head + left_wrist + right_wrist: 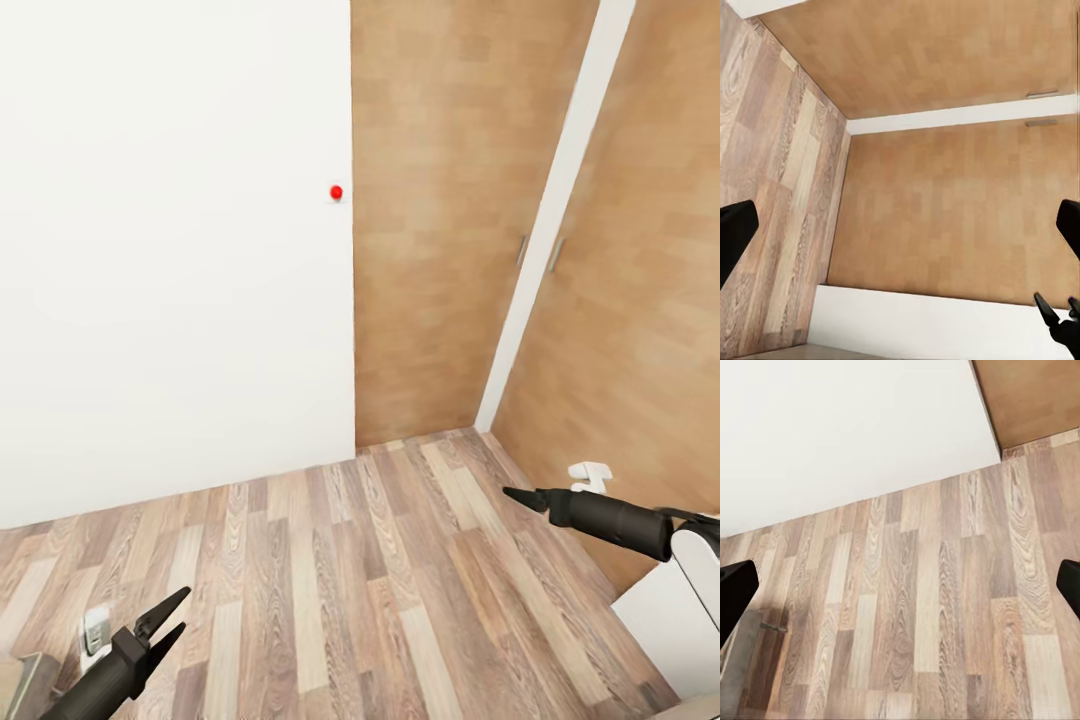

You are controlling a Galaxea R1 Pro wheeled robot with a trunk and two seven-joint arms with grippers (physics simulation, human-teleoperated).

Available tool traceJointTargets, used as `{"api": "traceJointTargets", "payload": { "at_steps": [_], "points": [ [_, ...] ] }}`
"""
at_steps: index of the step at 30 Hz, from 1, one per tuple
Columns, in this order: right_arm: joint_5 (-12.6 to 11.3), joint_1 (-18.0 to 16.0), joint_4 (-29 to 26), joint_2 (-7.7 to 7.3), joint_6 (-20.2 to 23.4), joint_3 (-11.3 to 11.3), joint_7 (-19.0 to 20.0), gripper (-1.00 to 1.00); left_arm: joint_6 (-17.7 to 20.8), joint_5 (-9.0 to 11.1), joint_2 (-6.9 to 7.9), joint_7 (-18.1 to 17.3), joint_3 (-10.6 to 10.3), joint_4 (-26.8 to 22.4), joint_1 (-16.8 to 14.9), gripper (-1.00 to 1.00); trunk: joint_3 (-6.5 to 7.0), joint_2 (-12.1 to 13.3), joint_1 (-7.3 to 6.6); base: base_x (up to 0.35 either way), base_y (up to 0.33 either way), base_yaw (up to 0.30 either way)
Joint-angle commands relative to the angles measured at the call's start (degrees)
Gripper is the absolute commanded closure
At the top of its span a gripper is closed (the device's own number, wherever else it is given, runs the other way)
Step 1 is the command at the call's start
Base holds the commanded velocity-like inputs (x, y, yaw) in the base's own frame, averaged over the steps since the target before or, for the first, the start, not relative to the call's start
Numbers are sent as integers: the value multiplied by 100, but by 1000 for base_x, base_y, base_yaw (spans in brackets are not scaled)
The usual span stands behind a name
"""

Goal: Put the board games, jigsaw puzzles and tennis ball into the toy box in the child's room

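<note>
Wooden floor (pixel 330 580), one red wall button (pixel 336 192), two empty hands (left hand (pixel 168 618) apart, right hand (pixel 520 495) unclear)

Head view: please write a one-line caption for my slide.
Both empty hands, left and right, open over wood floor, facing white wall with red button.

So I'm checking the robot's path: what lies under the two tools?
Bare wood-plank floor lies under the left tool and right tool, both empty. A small white fitting sits beside the left one.
</note>
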Motion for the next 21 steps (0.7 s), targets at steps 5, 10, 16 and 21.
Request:
{"api": "traceJointTargets", "payload": {
  "at_steps": [5, 10, 16, 21],
  "points": [
    [25, -7, -2, -3, 35, -3, 51, -100, 43, 38, 1, -19, 9, 1, -1, -100, 4, -10, 4, 17, 0, 182],
    [25, -7, -1, -7, 58, -1, 61, -100, 39, 25, 5, -32, 16, 9, -1, -100, 8, -10, 4, 178, 0, 59],
    [25, -8, -2, -4, 52, 4, 60, -100, 38, 41, 6, -35, 20, 24, -1, -100, 14, -10, 4, 295, 0, 101],
    [25, -2, -2, -4, 46, 6, 56, -100, 37, 35, 6, -32, 21, 43, -1, -100, 17, -10, 4, 329, 0, 241]
  ]
}}
